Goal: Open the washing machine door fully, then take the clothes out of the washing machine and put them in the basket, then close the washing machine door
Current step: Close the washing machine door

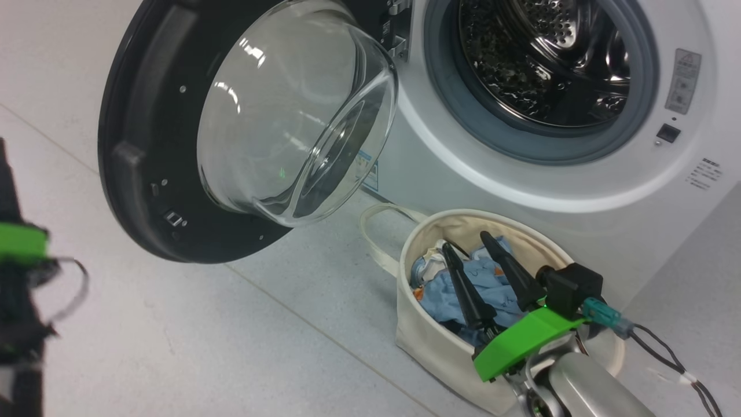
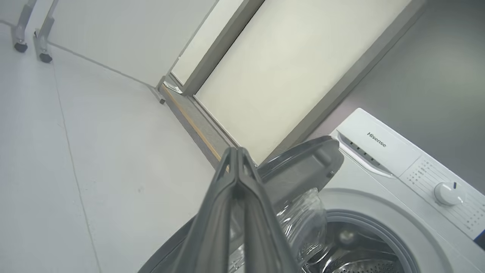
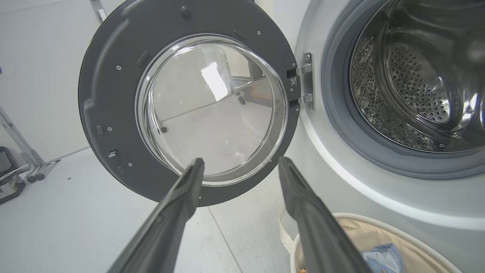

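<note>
The washing machine door [image 1: 133, 145] is swung wide open to the left, its glass bowl [image 1: 289, 116] facing out. The white washing machine [image 1: 463, 168] shows a bare steel drum [image 3: 413, 76]. On the floor before it stands the cream basket [image 1: 428, 341], holding light blue clothes [image 1: 437, 298]. My right gripper [image 1: 466, 242] hovers open just over the basket with nothing between its fingers; in the right wrist view the right gripper [image 3: 240, 161] points toward the door [image 3: 113, 94], with the basket [image 3: 379, 227] below. My left gripper [image 2: 235, 149] is shut on nothing, up near the door's top edge [image 2: 299, 167].
The washer's control panel with a white knob [image 2: 447, 192] is on top. Metal frame legs on castors [image 2: 19, 45] stand on the pale tiled floor to the far left. Cables [image 1: 666, 347] trail from my right wrist. A grey-framed wall panel [image 2: 295, 76] stands behind the machine.
</note>
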